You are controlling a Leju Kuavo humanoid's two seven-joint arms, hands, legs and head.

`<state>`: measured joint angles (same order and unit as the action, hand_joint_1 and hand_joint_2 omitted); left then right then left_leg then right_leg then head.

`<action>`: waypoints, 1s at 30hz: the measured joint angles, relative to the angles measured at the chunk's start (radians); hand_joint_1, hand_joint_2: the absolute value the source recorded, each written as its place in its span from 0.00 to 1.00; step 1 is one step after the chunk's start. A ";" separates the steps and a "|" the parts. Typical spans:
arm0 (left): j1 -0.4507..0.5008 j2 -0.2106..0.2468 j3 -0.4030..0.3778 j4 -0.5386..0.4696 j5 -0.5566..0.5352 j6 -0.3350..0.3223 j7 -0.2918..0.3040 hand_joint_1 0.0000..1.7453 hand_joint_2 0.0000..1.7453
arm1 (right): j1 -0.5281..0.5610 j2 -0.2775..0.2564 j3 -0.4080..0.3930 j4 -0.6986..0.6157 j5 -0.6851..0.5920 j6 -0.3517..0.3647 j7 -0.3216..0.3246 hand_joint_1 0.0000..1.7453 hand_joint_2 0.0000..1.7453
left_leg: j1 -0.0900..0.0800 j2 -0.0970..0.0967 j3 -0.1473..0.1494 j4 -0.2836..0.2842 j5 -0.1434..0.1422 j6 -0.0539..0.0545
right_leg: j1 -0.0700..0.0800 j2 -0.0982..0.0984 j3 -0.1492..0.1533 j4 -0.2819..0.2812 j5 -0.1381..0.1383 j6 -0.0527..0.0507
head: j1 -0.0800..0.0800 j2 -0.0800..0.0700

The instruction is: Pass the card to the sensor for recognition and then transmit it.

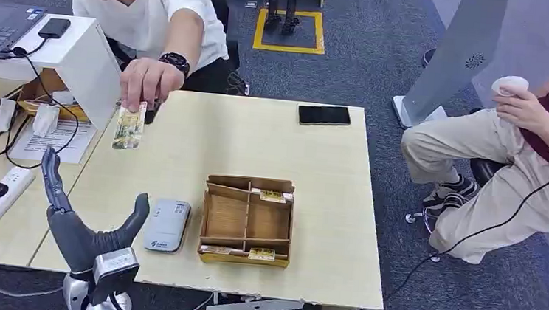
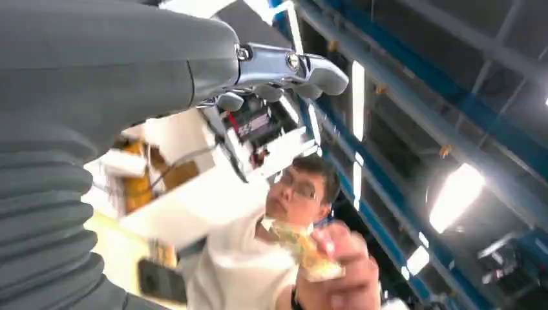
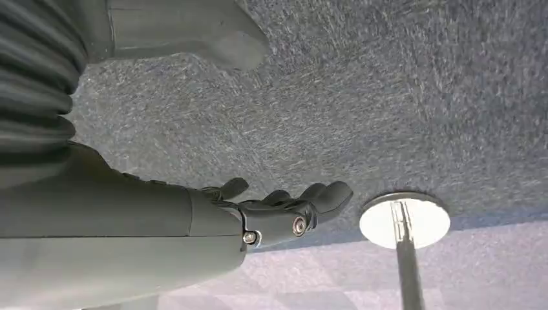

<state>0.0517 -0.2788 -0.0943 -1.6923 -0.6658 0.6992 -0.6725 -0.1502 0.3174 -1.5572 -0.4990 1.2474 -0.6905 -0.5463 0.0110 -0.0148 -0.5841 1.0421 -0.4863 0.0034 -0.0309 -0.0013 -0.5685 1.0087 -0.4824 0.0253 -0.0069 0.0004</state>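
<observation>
Here a person's hand [image 1: 146, 80] dangles the card [image 1: 129, 126] above the table [image 1: 329, 174], long axis upright, short edge down — left hand [image 1: 81, 225] spread, holding nothing; right hand [image 3: 284, 206] open, holding nothing

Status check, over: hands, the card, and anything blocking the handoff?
Left hand open, raised, holding nothing. Right hand hanging over carpet, fingers extended, holding nothing. Card held out by the person's hand above the table. Nothing between card and left hand.
</observation>
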 joint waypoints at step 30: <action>-0.224 -0.019 0.371 0.040 -0.581 0.002 0.141 1.00 1.00 | -0.011 -0.004 0.000 0.019 0.077 0.000 0.008 0.00 1.00 | 0.000 0.000 0.000 0.000 0.000 0.000 | 0.000 0.000 0.000 0.000 0.000 0.000 | 0.000 0.000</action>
<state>-0.1725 -0.2979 0.2766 -1.6522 -1.2467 0.7012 -0.5318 -0.1615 0.3136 -1.5576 -0.4803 1.3249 -0.6905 -0.5379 0.0109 -0.0146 -0.5844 1.0422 -0.4863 0.0034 -0.0311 -0.0010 -0.5688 1.0087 -0.4824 0.0252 -0.0069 0.0004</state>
